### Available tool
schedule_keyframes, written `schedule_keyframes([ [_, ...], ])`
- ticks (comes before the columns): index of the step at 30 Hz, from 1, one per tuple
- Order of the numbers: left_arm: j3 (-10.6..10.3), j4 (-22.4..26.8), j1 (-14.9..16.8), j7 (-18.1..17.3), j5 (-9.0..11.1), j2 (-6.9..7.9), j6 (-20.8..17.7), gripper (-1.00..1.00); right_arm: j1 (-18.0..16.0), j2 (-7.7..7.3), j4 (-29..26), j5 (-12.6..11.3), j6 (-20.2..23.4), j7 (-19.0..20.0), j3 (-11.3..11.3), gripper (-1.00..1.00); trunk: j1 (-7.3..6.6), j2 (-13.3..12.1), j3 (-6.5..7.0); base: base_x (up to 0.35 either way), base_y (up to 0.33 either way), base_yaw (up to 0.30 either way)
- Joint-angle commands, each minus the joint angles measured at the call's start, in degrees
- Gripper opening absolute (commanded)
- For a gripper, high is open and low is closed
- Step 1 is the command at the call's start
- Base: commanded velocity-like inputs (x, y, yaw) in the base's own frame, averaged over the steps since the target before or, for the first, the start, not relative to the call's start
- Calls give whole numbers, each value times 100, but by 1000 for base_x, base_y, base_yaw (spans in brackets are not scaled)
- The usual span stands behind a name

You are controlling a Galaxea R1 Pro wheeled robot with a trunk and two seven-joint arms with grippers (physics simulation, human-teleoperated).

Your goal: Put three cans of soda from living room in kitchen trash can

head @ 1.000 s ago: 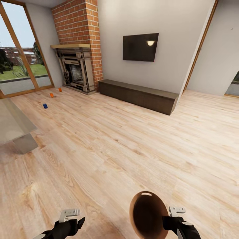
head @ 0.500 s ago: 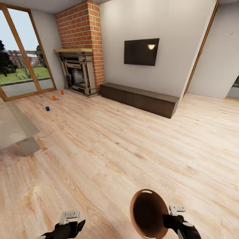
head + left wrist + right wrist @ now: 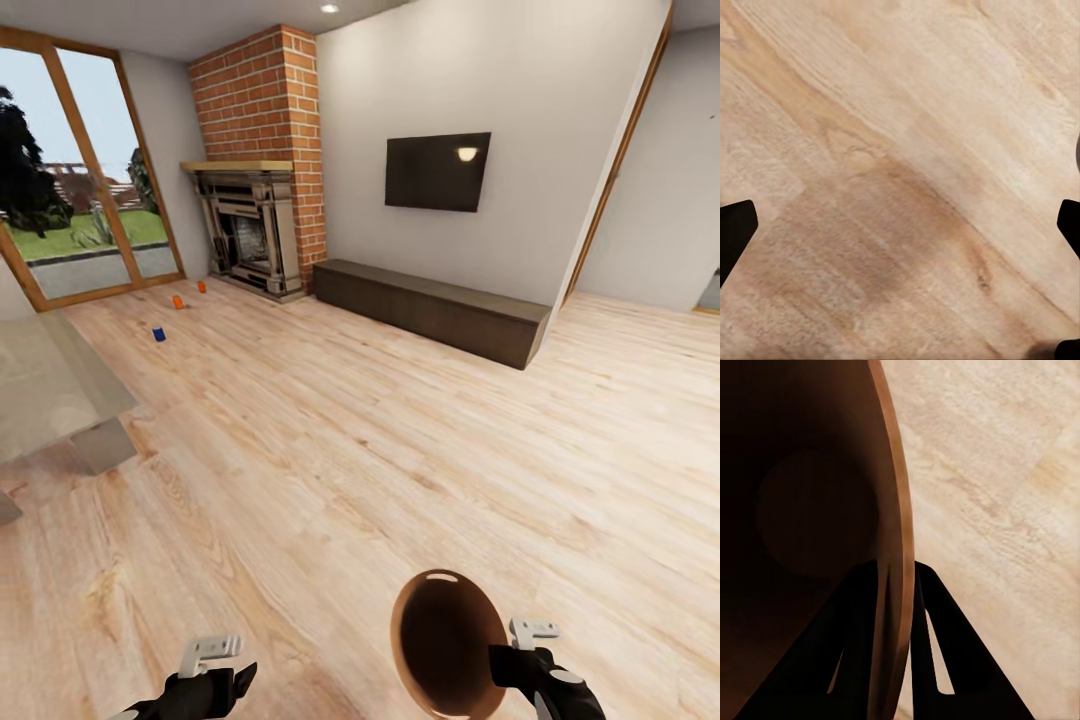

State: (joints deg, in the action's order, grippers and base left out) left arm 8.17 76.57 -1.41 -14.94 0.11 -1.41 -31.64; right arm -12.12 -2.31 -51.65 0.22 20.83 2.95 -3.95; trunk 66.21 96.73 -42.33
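Three soda cans far off; R gripper pinches bin rim.

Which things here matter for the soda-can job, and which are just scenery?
Job:
blue can
two orange cans
trash can, rim pinched in right gripper

Scenery:
fireplace
TV
low bench
glass doors

A light wood plank floor runs through the room. A red brick chimney rises over a dark carved fireplace with a pale wooden mantel. Beside it, wood-framed glass doors show grass and trees outside. A black wall TV hangs on the grey wall above a long, low dark bench. A ceiling spot glows
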Motion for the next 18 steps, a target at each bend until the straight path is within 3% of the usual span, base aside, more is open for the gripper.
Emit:
schedule_keyframes([
  [1,0,-1,0,0,-1,0,0,100,-1,1,-3,-38,0,39,0,-100,-23,-42,28,0,0,107],
  [18,-6,-1,0,0,-2,0,0,100,-1,2,17,-40,-8,39,0,-100,-396,-723,487,0,0,111],
])
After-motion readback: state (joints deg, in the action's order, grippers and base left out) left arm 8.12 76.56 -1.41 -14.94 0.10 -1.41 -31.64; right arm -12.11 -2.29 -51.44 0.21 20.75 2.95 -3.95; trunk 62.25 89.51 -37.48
